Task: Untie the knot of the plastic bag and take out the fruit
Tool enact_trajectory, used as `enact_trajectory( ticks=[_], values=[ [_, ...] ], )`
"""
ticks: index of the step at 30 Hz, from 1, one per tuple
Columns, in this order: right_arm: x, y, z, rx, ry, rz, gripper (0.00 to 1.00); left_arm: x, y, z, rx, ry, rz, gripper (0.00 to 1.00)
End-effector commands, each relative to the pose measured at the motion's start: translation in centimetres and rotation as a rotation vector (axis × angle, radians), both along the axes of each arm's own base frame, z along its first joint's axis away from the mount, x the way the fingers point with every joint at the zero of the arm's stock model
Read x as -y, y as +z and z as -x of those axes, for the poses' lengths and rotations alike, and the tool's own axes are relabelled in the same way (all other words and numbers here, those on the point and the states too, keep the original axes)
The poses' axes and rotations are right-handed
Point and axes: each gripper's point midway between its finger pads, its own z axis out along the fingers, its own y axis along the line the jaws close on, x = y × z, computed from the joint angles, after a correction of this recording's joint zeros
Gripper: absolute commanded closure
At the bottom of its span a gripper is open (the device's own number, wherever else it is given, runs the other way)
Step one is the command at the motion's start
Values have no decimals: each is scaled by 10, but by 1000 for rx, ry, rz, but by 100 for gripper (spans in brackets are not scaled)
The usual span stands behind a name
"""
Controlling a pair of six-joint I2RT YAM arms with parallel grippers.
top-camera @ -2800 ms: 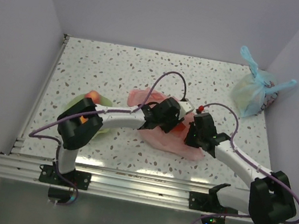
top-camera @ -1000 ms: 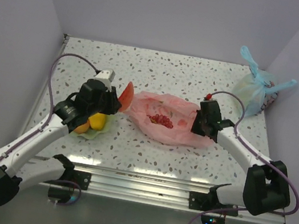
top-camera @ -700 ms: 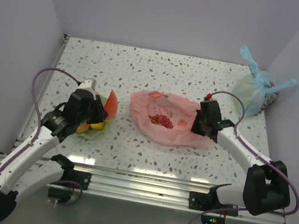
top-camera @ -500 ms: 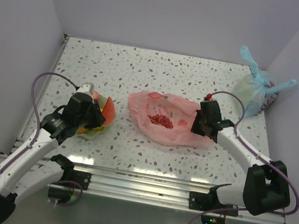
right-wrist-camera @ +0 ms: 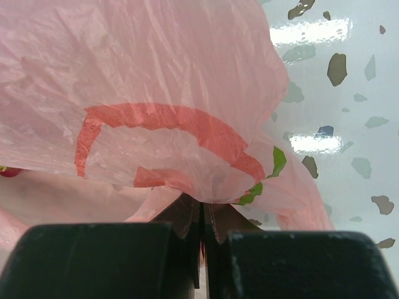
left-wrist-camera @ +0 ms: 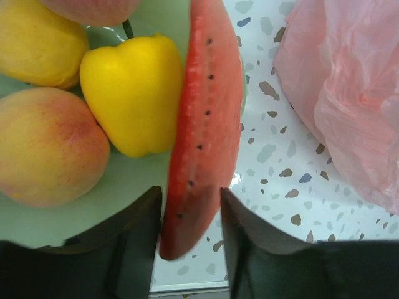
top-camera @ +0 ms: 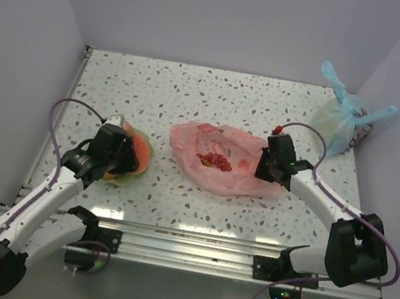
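Note:
The pink plastic bag [top-camera: 231, 172] lies open on the table, and no knot shows on it. A dark red grape cluster [top-camera: 214, 160] lies inside it. My right gripper [top-camera: 273, 165] is shut on the bag's right edge, with thin pink film [right-wrist-camera: 156, 93] bunched between its closed fingertips [right-wrist-camera: 187, 215]. My left gripper [top-camera: 125, 153] is opening around the red watermelon slice [left-wrist-camera: 209, 118], which is upright at the right rim of the green bowl [left-wrist-camera: 124, 180]. A yellow fruit [left-wrist-camera: 134, 93], a peach [left-wrist-camera: 43, 146] and another yellow fruit [left-wrist-camera: 37, 37] lie in the bowl.
A light blue tied bag [top-camera: 341, 120] stands at the back right corner by the wall. The green bowl [top-camera: 137, 169] is at the left front. White walls enclose the table on three sides, and a metal rail runs along the near edge.
My left arm carried the watermelon slice from the pink bag over to the green bowl and lowered it there. My right gripper kept hold of the bag's edge and moved slightly.

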Motion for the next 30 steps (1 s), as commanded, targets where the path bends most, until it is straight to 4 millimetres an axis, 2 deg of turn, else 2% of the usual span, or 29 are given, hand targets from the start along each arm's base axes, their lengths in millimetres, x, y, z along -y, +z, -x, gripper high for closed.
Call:
enact_trajectory(
  ticks=[1,9,10,12,13,17,18,20,21,23,24,26,27,29,30],
  values=[
    [-1,8,-3,38,7,-16,100,-10,-6,-2,-1,49,-18,49],
    [1,16,-2,56,6,-16,100,-22,4,-3,24,108,-42,23],
    [0,17,-2,58,8,-16,100,-24,9,-5,34,116,-50,17],
    [1,20,-3,65,7,-14,100,-26,22,-6,56,122,-52,10],
    [2,21,-3,69,6,-15,100,-28,27,-8,67,126,-61,2],
    [1,23,-2,71,8,-18,100,-23,62,-18,136,74,-64,0],
    [1,22,-2,69,9,-20,100,-14,78,-23,176,42,-28,0],
    [1,22,-2,72,9,-20,100,-3,92,-29,212,-7,7,0],
    [1,22,-2,73,9,-24,100,4,107,-35,254,-28,42,0],
    [-2,21,-1,71,17,-33,100,21,115,-40,260,-85,91,0],
    [-2,21,-1,73,20,-36,100,34,128,-42,291,-124,117,0],
    [-2,20,0,72,20,-39,100,53,131,-49,290,-165,121,0],
    [-3,20,1,71,22,-41,100,74,146,-49,330,-214,126,0],
    [-3,17,4,62,24,-49,100,104,142,-55,312,-286,118,0],
    [-5,15,5,56,26,-57,100,128,156,-53,346,-351,159,0]
  ],
)
